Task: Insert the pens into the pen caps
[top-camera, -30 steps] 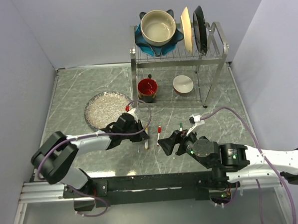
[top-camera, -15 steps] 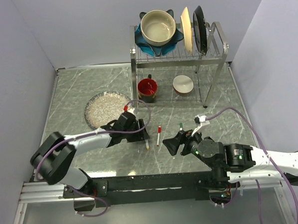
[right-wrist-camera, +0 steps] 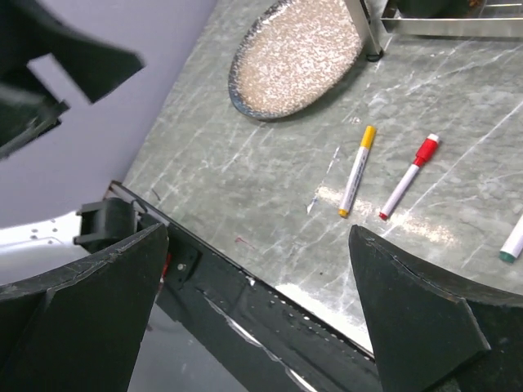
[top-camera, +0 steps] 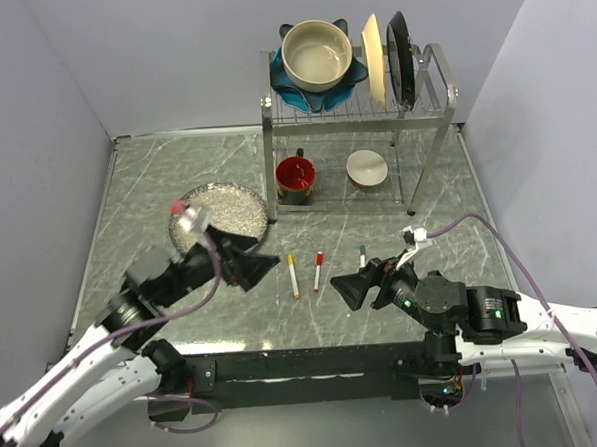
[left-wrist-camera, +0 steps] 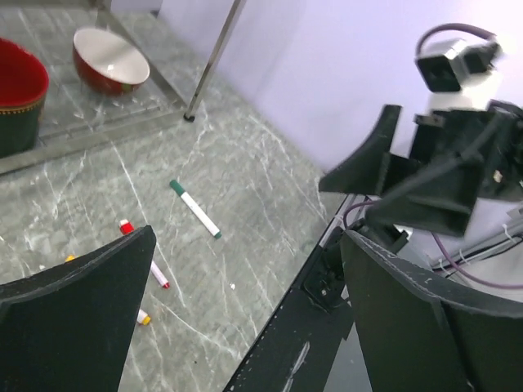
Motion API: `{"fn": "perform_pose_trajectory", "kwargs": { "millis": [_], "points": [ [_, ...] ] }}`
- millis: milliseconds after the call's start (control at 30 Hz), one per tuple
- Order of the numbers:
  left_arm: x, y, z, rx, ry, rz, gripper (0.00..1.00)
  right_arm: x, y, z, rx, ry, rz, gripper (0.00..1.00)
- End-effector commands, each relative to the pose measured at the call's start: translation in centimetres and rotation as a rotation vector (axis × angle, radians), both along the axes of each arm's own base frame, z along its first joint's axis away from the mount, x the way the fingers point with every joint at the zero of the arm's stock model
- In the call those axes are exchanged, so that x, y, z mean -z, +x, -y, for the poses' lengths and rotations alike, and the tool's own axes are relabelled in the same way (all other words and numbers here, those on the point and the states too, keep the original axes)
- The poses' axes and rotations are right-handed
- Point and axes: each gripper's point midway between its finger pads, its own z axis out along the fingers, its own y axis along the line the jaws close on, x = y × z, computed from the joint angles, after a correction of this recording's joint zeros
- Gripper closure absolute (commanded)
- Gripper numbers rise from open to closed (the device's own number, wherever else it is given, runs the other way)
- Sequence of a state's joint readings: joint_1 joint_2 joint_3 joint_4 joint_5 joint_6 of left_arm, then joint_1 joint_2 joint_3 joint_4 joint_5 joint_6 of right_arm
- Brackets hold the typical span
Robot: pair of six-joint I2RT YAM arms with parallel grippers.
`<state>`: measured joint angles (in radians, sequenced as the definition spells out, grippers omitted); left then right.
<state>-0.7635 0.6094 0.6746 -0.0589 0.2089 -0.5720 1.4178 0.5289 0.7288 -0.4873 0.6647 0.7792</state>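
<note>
Marble table (top-camera: 176, 170), pens (top-camera: 319, 270) lying between both open jaws

My table (top-camera: 156, 181) bears the rack (top-camera: 353, 121); left of the rack lies a speckled plate (top-camera: 233, 209), in front of it a yellow pen (top-camera: 293, 276), red pen (top-camera: 318, 271) and green pen (top-camera: 361, 255).
</note>
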Motion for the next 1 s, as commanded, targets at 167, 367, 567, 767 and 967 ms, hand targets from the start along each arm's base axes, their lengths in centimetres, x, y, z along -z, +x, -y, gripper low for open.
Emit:
{"fn": "perform_pose_trajectory", "kwargs": {
  "millis": [167,367,567,767,967],
  "points": [
    [0.4,-2.1,-2.4,-0.004,-0.007,0.128,0.01,-3.0,1.0,1.4,0.095,0.115,0.0,0.0],
    [0.2,-2.0,-2.5,-0.009,0.012,0.134,0.01,-2.8,1.3,1.7,0.118,0.138,0.007,0.0],
    [0.1,-2.1,-2.4,-0.001,0.002,0.136,0.01,-3.1,1.2,1.9,0.112,0.14,0.017,0.0],
    [0.0,-2.1,-2.5,-0.005,-0.01,0.144,0.01,-2.9,1.2,1.8,0.107,0.121,0.016,0.0],
    [0.2,-2.0,-2.5,-0.009,-0.002,0.14,0.01,-2.9,1.2,1.5,0.099,0.114,0.025,0.0]
  ]
}}
